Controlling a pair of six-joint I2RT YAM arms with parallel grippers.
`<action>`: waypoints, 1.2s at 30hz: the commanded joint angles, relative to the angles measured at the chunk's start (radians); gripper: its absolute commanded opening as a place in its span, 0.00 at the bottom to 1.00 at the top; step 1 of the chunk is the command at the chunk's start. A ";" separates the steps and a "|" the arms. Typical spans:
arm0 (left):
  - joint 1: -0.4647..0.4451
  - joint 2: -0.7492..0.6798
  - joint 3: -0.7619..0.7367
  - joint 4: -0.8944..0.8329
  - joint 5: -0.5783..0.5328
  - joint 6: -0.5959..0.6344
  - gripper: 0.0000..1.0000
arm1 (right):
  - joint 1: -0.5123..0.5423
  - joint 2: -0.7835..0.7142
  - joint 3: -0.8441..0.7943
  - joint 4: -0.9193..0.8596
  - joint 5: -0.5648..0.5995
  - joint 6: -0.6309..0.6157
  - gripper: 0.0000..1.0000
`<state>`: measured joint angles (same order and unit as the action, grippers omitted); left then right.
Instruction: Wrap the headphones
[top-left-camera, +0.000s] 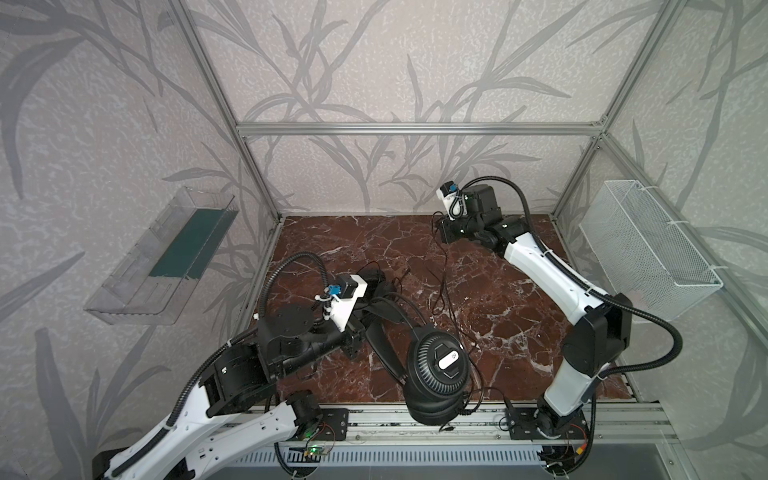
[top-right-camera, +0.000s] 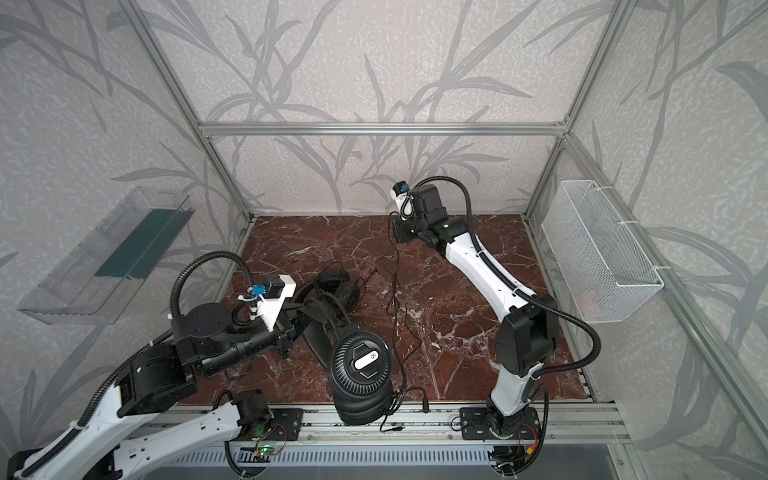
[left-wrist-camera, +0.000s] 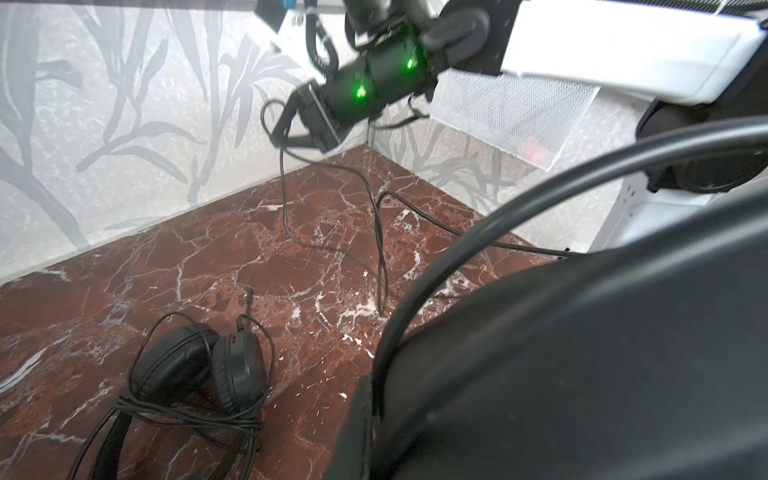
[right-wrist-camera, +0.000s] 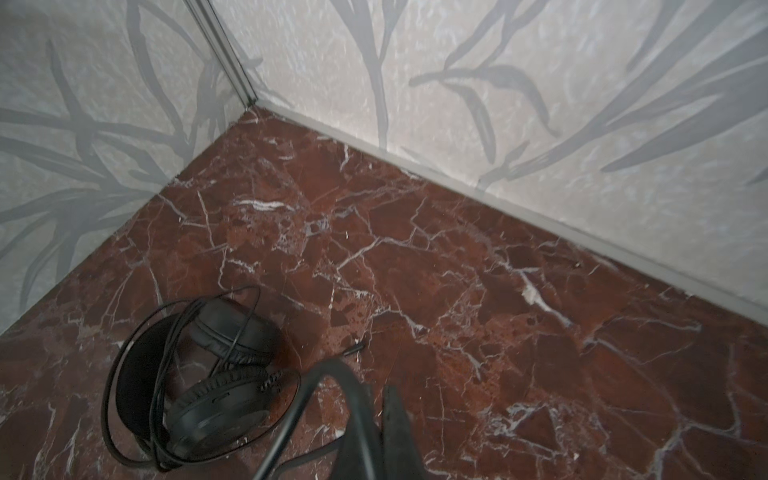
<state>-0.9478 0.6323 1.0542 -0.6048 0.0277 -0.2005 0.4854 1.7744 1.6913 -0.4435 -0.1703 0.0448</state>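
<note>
- In both top views, the right end effector (top-left-camera: 441, 227) pinches the cable (top-left-camera: 444, 266), which is lifted near the back wall. The left end effector (top-left-camera: 366, 320), pressed together, apparently clamps the band of the large headset (top-left-camera: 438, 372) at the front of the tabletop (top-left-camera: 519, 299).
- Judged step: winding. The next move calls for looping the cable around the band without slack.
- In a top view, the clear tray (top-left-camera: 166, 257) holds a green sheet. The mesh basket (top-left-camera: 648, 245) shows only a faint red patch.
- Left wrist view: the small headset (left-wrist-camera: 199, 374) lies bundled.
- Right wrist view: the cable crosses the pinching tips.

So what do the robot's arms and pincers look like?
Both arms match: the left arm and right arm have white shells between chunky black joints. A ribbed black hose runs along each. Small green lights glow near the right wrist. The right pincer is black with narrow, tapering fingers.
</note>
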 joint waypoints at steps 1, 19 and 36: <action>0.003 0.000 0.033 0.142 0.040 -0.071 0.00 | 0.000 -0.014 -0.015 0.031 -0.014 0.044 0.00; 0.008 0.042 0.069 0.193 -0.340 -0.194 0.00 | 0.014 -0.039 -0.359 0.037 0.081 0.267 0.00; 0.110 0.043 0.113 0.118 -0.487 -0.226 0.00 | 0.023 -0.648 -0.882 0.260 0.185 0.338 0.48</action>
<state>-0.8429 0.6811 1.1290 -0.5163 -0.4805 -0.3634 0.5041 1.2152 0.7940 -0.2325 0.0399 0.3866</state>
